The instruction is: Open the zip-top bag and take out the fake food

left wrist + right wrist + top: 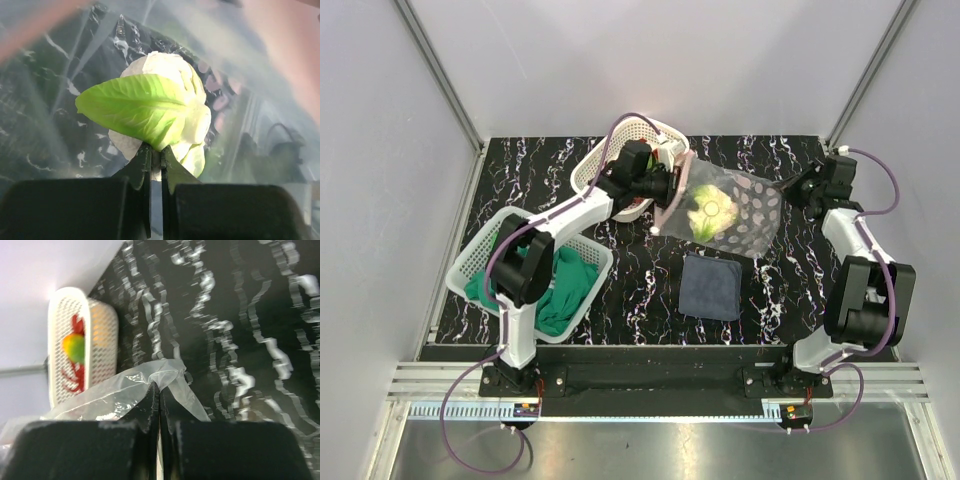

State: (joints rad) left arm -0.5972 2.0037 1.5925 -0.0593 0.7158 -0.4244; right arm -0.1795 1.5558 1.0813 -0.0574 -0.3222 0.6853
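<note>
The clear zip-top bag (pixel 745 205) with its pink zip strip hangs above the black marbled table, mouth towards the left. My left gripper (pixel 672 184) reaches into the mouth and is shut on a green-and-white lettuce toy (pixel 708 210), seen close in the left wrist view (pixel 150 112) inside the plastic. My right gripper (pixel 792 187) is shut on the bag's far corner; the pinched plastic shows in the right wrist view (pixel 150 385). A red lobster and a green-yellow piece (pixel 75 347) lie in the white basket (pixel 665 133) at the back.
A second white basket (pixel 492 245) at the left holds a green cloth (pixel 560 290). A dark blue-grey folded cloth (pixel 711 286) lies in front of the bag. Grey walls stand close around the table.
</note>
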